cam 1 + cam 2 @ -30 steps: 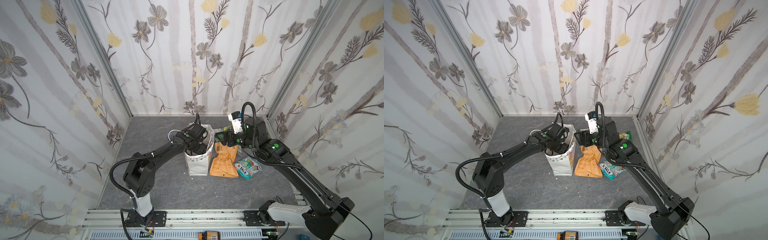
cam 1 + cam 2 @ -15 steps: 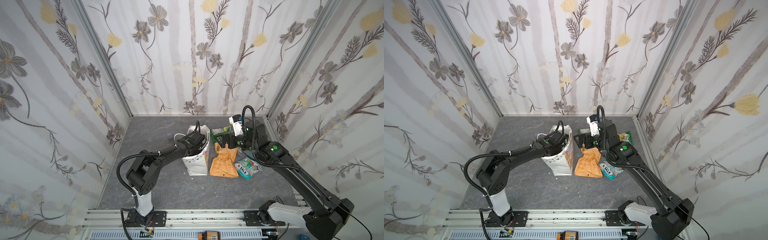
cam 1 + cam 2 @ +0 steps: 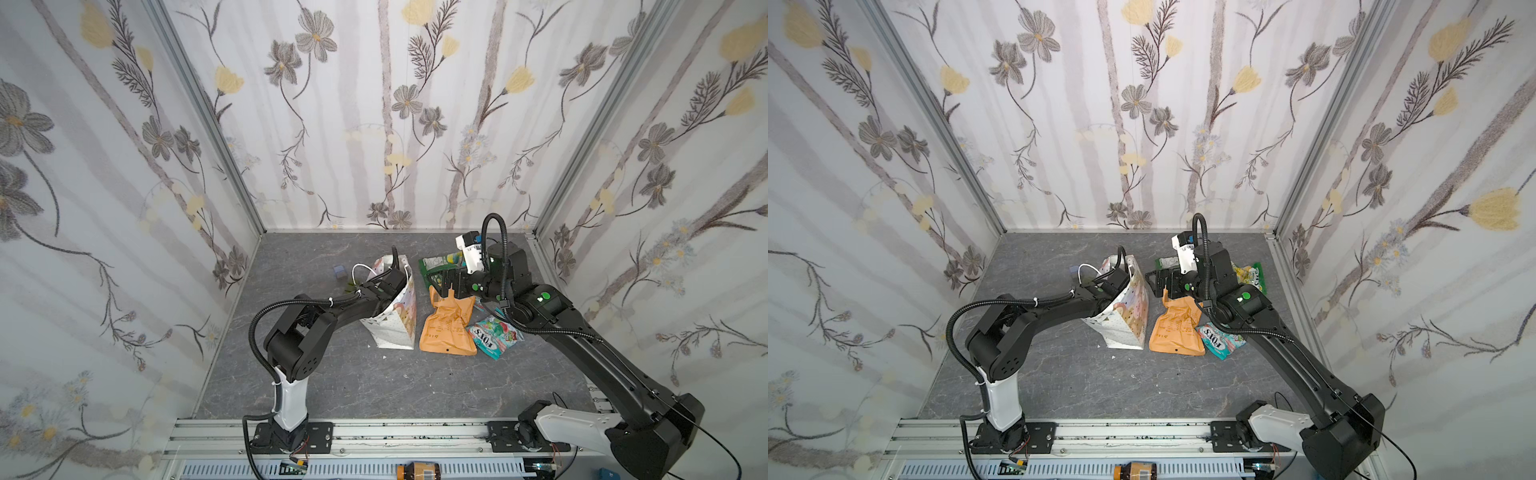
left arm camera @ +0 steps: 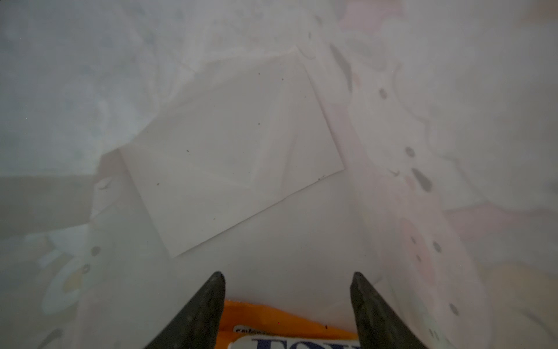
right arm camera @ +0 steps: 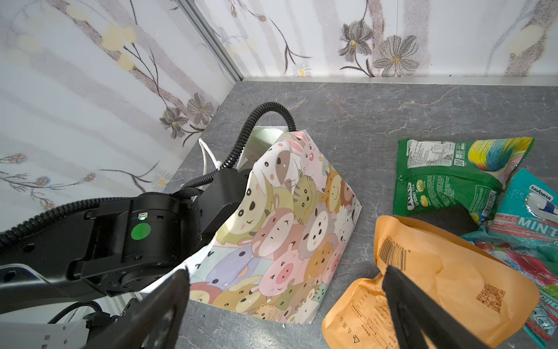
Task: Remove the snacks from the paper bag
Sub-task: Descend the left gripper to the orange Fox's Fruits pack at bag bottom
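The paper bag (image 3: 392, 320) (image 3: 1127, 322) leans on the grey floor; in the right wrist view the paper bag (image 5: 287, 226) shows a cartoon-animal print. My left gripper (image 4: 287, 281) is inside it, jaws apart, with an orange packet (image 4: 287, 321) lettered in blue between the finger bases. In both top views the bag hides that gripper. Outside lie an orange pouch (image 3: 449, 328) (image 5: 453, 287), a teal FOX'S packet (image 3: 492, 334), a green packet (image 5: 447, 181) and a yellow-green packet (image 3: 1250, 274). My right gripper (image 3: 441, 283) (image 5: 285, 281) hangs open over the pouch's upper end, holding nothing.
A small blue cube (image 3: 339, 272) sits behind the bag, near its white cord handle (image 3: 359, 268). Flowered walls close in the floor on three sides. The left arm (image 5: 136, 229) crosses the bag's mouth. Bare grey floor (image 3: 374, 382) stretches toward the front rail.
My left gripper has sunk deeper into the bag, which now leans more. My right gripper has stayed near the orange pouch's top.
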{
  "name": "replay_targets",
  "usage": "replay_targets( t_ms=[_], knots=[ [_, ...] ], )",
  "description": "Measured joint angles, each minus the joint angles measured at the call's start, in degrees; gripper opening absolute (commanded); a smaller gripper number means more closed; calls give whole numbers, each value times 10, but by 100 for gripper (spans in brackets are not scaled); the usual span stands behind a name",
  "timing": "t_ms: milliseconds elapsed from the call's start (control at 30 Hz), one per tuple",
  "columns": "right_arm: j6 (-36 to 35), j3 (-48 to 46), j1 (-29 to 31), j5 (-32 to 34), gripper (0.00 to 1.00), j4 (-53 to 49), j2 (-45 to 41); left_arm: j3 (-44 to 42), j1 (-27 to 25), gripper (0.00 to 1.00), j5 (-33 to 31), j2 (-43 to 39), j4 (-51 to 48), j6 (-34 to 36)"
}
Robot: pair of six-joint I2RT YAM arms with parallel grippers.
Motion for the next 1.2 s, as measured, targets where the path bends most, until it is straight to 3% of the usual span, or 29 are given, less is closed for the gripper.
replay_targets(
  t_ms=[467,667,700,767,900,1067,1200],
  knots=[
    [6,-17,0,-7,100,7,3,25,0,0,4,22,-25,-8],
    [6,-22,0,-8,100,15,3,49,0,0,13,20,-56,-7],
    [7,-23,0,-9,100,18,3,52,-1,2,14,17,-64,-7],
    [8,-25,0,-10,100,19,3,61,-1,29,18,9,-78,-7],
    [10,-27,0,-15,100,21,3,85,-1,56,27,-20,-107,-13],
    [10,-35,0,-16,100,23,-1,127,-2,73,63,-35,-171,-34],
    [10,-43,-1,-16,100,23,-4,139,-8,78,91,-20,-230,-43]
  ],
)
